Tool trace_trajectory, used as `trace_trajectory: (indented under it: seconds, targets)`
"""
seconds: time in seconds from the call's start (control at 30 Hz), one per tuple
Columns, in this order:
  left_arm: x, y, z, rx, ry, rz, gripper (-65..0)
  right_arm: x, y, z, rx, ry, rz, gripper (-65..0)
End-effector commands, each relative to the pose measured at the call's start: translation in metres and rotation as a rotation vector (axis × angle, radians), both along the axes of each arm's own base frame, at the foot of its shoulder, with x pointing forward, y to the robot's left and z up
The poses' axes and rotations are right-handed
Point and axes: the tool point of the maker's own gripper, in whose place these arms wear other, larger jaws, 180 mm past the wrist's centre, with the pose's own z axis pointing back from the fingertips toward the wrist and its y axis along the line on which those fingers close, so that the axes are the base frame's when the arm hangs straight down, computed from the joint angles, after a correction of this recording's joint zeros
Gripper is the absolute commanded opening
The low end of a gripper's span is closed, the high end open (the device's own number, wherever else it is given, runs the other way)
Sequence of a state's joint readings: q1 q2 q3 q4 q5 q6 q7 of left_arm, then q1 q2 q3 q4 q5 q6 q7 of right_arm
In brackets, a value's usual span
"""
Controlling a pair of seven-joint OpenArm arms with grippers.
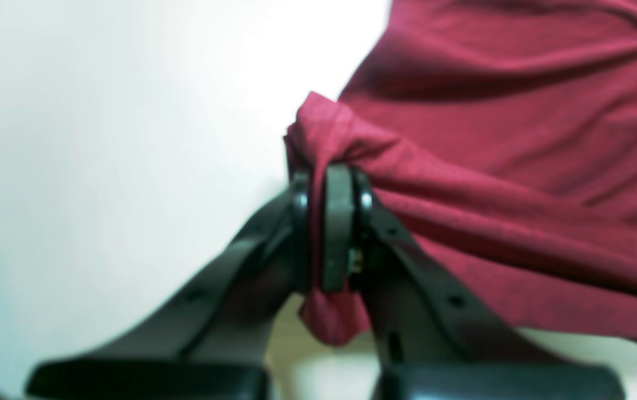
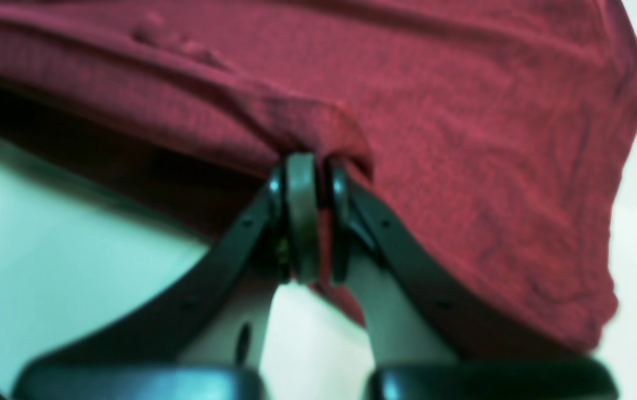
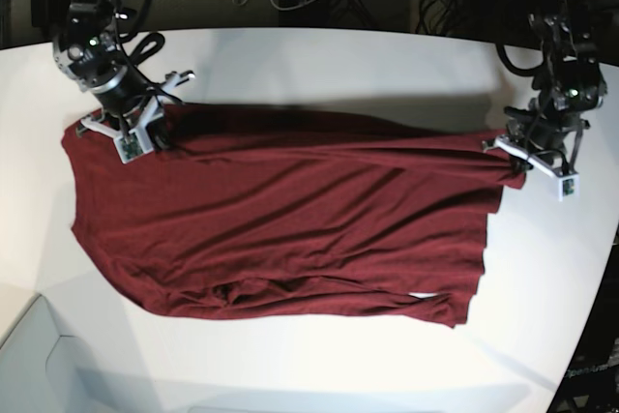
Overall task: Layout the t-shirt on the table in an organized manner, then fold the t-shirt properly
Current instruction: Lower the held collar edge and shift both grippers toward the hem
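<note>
Maroon t-shirt lies spread across the white table, far edge lifted, left gripper and right gripper each clamped on a bunched corner. Recommend keeping even tension between both grips while lowering (near hem looks rumpled), so creases pull flat.

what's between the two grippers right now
The t-shirt alone. In the base view it spans the table from the right gripper to the left gripper, each shut on an edge; nothing else lies between them.

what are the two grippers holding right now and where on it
Both hold the dark red cloth t-shirt: left gripper and right gripper each pinch a bunched bit of its far edge, at opposite ends.
</note>
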State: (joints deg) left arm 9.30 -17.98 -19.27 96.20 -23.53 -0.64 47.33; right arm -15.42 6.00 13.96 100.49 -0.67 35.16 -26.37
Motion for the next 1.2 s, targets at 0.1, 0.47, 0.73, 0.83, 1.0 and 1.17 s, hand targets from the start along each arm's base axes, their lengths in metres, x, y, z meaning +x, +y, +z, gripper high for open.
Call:
trace_trajectory:
  seconds: [0.1,0.47,0.73,0.83,1.0,1.17]
  targets:
    - [0.019,0.001,0.002,0.011,-0.021,-0.008,-64.8,0.018,-0.002,0.009,0.016,-0.048,-0.002,-65.0]
    - [0.04,0.01,-0.014,-0.023,0.012,0.033,-64.8,0.035,-0.004,0.003,0.035,-0.043,-0.015,-65.0]
    - [0.048,0.009,-0.007,-0.025,-0.013,0.034,-64.5,0.045,-0.005,0.011,0.035,-0.069,-0.016,-65.0]
    - [0.049,0.009,-0.005,-0.025,-0.019,0.033,-64.5,0.047,-0.005,0.013,0.035,-0.075,-0.016,-65.0]
    - [0.051,0.007,-0.003,-0.026,-0.027,0.029,-64.5,0.051,-0.006,0.016,0.035,-0.086,-0.017,-65.0]
    - [0.056,-0.003,-0.005,-0.024,-0.019,-0.002,-64.5,0.051,-0.007,0.016,0.028,-0.084,-0.014,-65.0]
